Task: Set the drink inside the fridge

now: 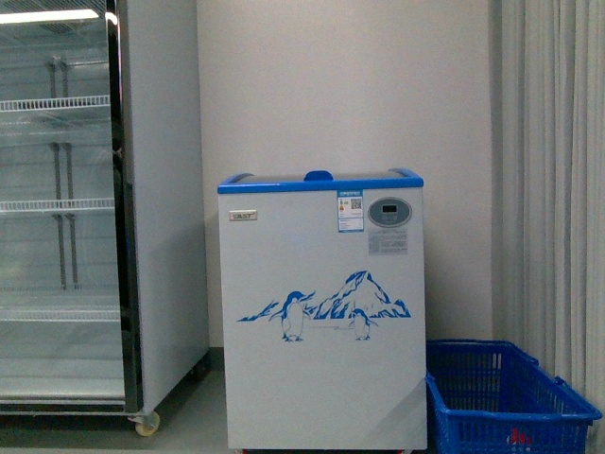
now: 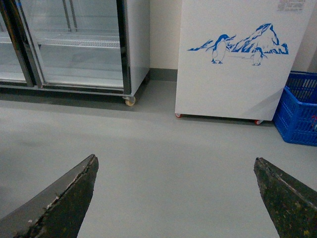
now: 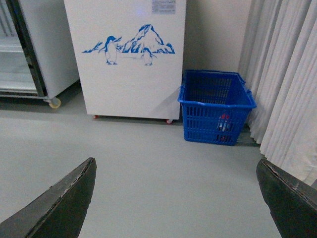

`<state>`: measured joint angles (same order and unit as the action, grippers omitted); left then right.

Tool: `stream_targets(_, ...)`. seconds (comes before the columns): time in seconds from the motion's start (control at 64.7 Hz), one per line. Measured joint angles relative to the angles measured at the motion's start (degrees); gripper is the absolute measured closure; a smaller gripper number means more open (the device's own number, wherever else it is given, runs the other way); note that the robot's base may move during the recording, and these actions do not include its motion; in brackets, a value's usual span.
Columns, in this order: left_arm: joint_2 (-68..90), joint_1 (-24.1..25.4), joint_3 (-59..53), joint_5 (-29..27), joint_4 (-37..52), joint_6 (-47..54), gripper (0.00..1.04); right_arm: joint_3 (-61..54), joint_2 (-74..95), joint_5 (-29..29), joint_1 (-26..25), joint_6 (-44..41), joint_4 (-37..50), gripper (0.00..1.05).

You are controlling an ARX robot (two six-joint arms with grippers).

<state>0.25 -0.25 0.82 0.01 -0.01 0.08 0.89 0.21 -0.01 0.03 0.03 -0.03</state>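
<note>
The fridge [image 1: 321,322] is a white chest freezer with a blue rim and a penguin-and-mountain drawing, standing against the wall ahead. It also shows in the left wrist view [image 2: 233,64] and the right wrist view [image 3: 129,59]. The drink [image 3: 224,122] shows as a bit of red through the mesh of a blue basket [image 3: 216,106] right of the fridge; a red spot also shows in the front view [image 1: 516,437]. My left gripper [image 2: 173,166] is open and empty above the bare floor. My right gripper [image 3: 176,168] is open and empty, well short of the basket.
A tall glass-door display cooler [image 1: 66,208] with white wire shelves stands left of the fridge on castors. White curtains [image 1: 558,189] hang at the right, beside the basket [image 1: 506,397]. Grey floor [image 2: 158,144] lies between me and the fridge.
</note>
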Motion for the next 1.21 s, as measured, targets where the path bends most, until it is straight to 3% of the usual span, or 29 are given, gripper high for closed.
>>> stream_targets(1.206, 0.0, 0.0, 0.0, 0.0, 0.0, 0.0, 0.08, 0.0, 0.0, 0.0, 0.0, 0.0, 0.0, 0.08)
